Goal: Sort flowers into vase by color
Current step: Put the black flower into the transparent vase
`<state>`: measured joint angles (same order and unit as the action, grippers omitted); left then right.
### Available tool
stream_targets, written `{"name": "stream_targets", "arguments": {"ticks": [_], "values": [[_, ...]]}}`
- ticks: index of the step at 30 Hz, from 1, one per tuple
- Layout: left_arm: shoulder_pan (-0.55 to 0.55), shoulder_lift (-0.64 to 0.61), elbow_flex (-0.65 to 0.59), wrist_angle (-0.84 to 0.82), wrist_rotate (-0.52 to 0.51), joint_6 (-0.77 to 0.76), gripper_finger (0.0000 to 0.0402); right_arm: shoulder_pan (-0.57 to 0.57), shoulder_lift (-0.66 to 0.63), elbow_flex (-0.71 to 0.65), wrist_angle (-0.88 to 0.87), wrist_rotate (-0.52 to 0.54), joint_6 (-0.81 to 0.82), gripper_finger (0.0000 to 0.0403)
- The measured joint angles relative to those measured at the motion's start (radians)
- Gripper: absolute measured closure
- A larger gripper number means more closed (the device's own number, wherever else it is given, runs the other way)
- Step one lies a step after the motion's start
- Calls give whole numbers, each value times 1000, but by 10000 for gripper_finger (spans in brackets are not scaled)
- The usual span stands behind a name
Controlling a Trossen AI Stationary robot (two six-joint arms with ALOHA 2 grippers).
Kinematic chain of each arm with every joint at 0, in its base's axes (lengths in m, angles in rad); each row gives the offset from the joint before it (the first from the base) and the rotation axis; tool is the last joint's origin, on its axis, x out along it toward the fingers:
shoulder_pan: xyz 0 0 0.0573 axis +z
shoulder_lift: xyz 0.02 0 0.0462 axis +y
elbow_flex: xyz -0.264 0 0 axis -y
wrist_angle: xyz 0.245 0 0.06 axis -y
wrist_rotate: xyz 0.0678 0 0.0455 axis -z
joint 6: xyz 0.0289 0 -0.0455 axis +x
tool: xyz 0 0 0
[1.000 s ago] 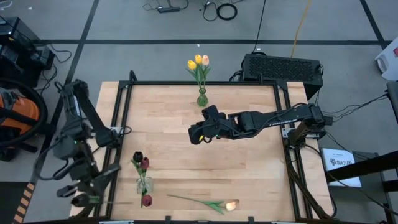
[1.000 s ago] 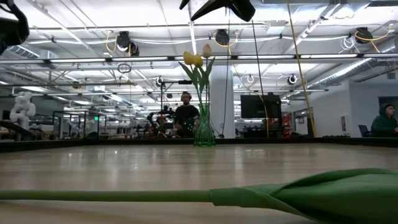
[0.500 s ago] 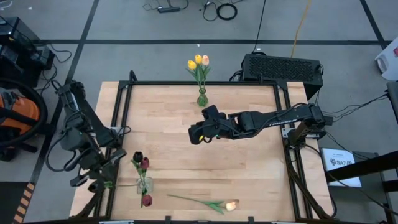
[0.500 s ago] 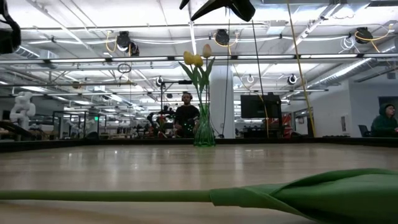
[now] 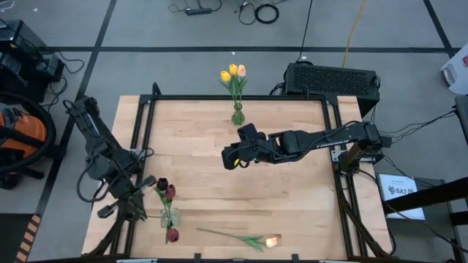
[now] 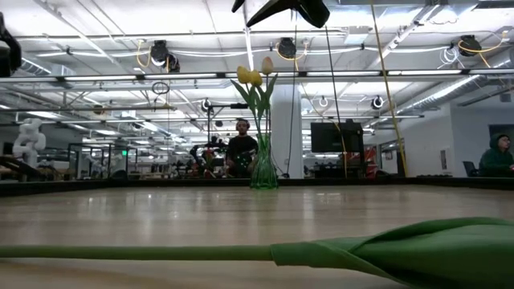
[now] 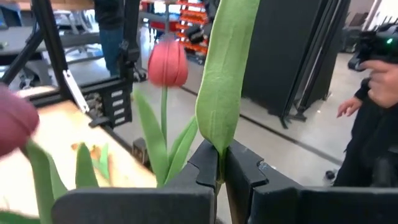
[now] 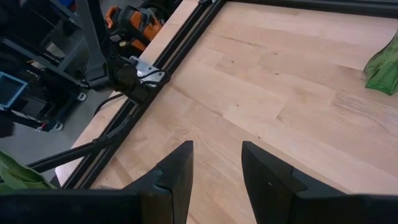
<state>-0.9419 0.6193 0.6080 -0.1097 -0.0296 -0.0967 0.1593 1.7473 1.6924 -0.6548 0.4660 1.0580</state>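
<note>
A clear vase near the table's near-left corner holds a near-black and a dark red tulip. Another dark red head shows just nearer than it. My left gripper is beside that vase on its left, shut on a green leaf; a red tulip head stands beyond the fingers. A green vase at the far edge holds yellow and peach tulips. One tulip lies flat by the near edge. My right gripper hovers open over the table's middle. My left gripper pinches the long green leaf near its lower end between the two fingers, coming from the table's left. The leaf stands up past the fingertips. Whether the stem is also between the fingers, I cannot tell.
The lying tulip's stem and leaf fill the low view's foreground. A black frame rail runs along the table's left edge. A person stands beyond the table in the left wrist view. Bare wood lies under my right gripper.
My left gripper has moved from the near-left corner toward the far edge and to the right, closing on the clear vase, with the green leaf carried along. The tulip heads at the clear vase have stayed in place.
</note>
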Motion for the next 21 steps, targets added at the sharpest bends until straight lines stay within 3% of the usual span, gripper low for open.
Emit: {"name": "stream_targets", "arguments": {"ticks": [5, 11, 21], "values": [[9, 1, -77, 101, -1, 17, 389, 0, 0, 0, 0, 0, 0, 275], [28, 2, -140, 109, -11, 26, 388, 0, 0, 0, 0, 0, 0, 275], [33, 4, -193, 107, -50, 26, 347, 0, 0, 0, 0, 0, 0, 275]]}}
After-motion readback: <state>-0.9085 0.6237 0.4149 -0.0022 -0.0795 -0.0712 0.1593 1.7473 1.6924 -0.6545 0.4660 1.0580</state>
